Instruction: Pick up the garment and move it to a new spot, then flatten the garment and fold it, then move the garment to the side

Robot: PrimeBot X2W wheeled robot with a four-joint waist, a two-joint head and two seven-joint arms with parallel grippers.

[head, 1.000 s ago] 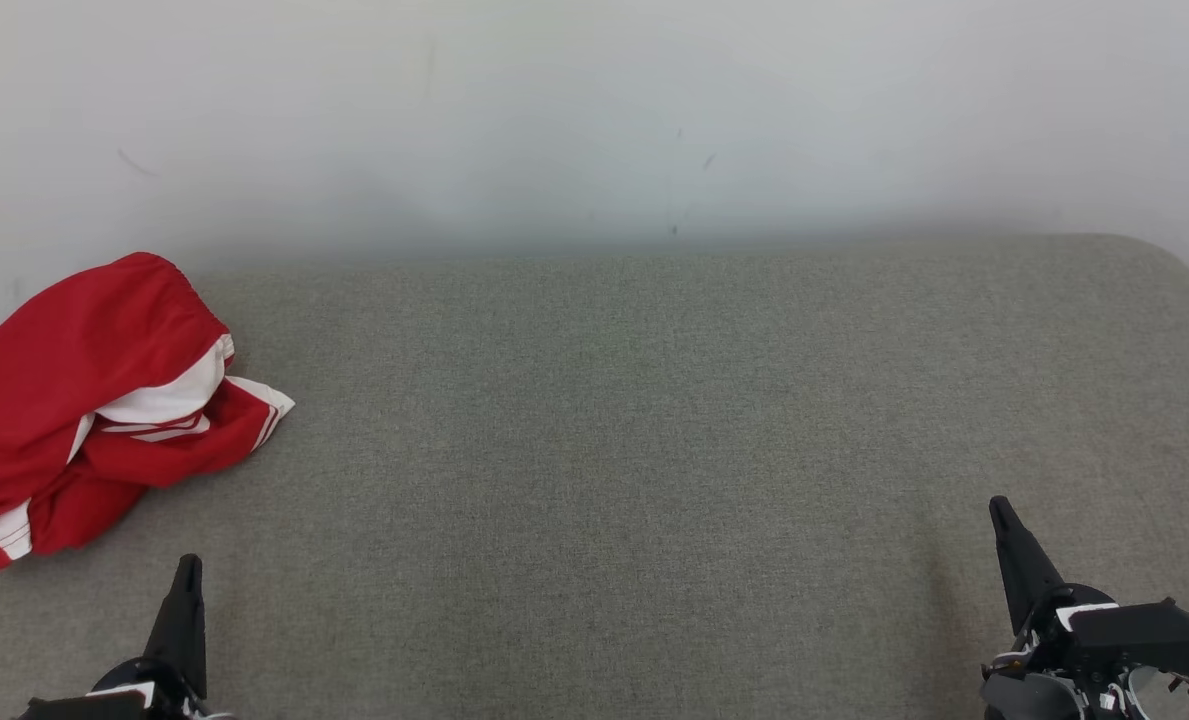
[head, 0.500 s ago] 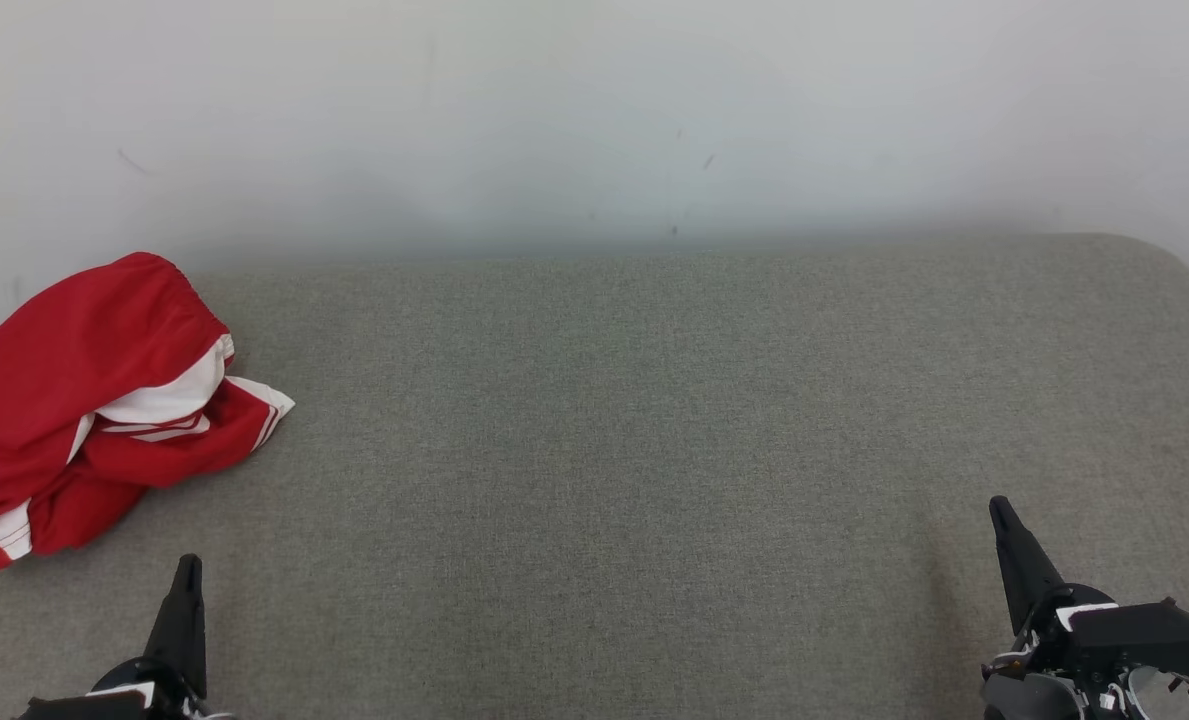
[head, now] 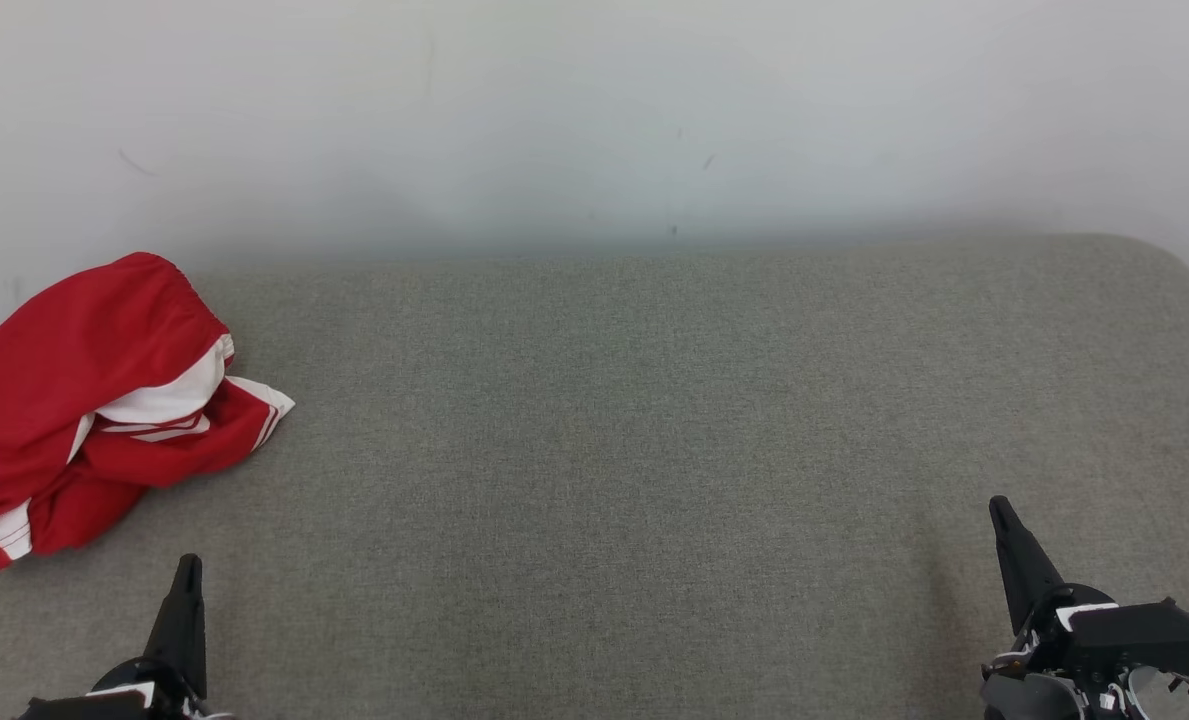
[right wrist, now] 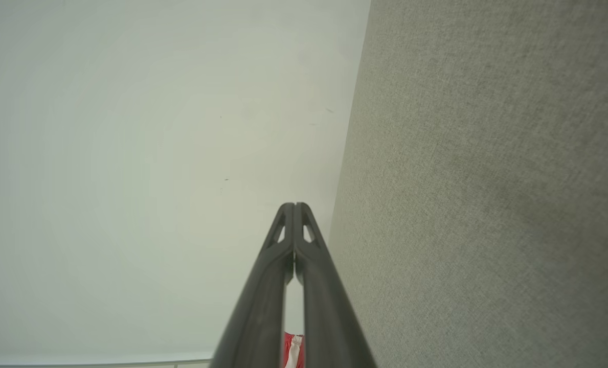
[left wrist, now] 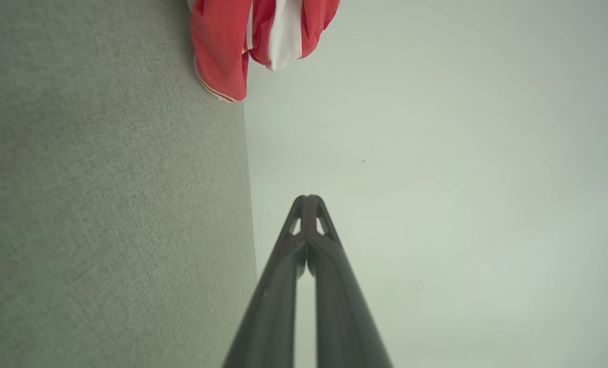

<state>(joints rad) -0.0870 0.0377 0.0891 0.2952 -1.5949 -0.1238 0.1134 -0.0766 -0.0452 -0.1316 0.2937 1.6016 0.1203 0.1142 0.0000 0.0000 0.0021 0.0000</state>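
Left tool and right tool were both closed, empty.
Each pair of fingertips met with nothing between them. The crumpled red-and-white garment lay at the far left of the grey surface, by the white wall, apart from the left tool.

Changes, last second to now: none seen. Entry one, red garment: same heap, same place. Entry two, left gripper: no shift. Entry three, right gripper: no shift. Head view framing: likewise unmoved
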